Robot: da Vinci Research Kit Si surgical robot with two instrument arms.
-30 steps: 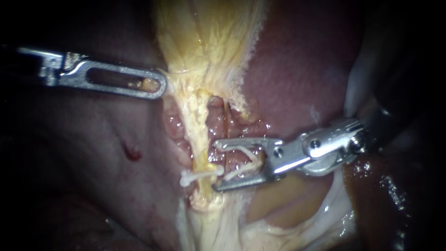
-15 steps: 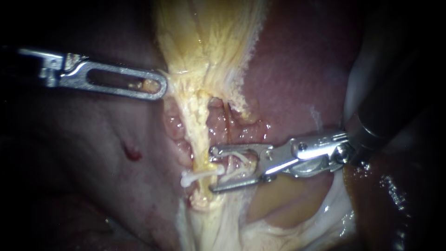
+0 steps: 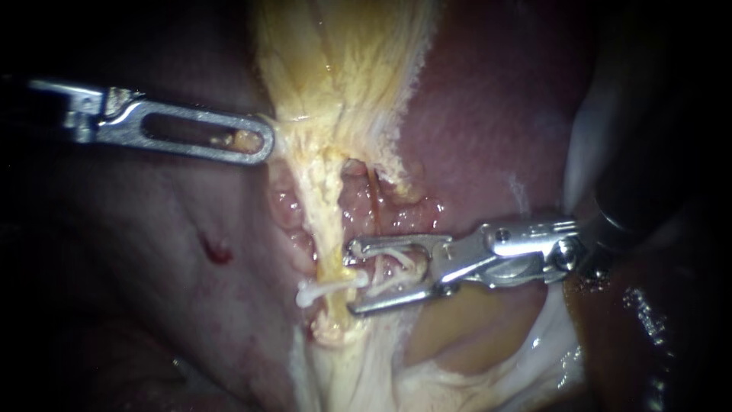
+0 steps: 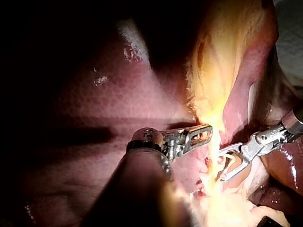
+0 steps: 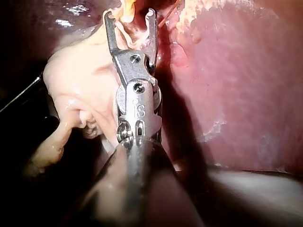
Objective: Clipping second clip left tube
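Approaching: my right pincer point(image 3: 351, 279), holding the splayed white clip point(image 3: 393, 255), must next straddle the pale yellow tube point(image 3: 328, 221); my left pincer point(image 3: 263, 142) grips yellowish tissue point(image 3: 305, 126).

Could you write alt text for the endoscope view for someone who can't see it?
The right instrument holds an open white clip in its spread jaws beside a yellowish tube that already bears a closed clip. The left instrument grips yellowish tissue higher up.
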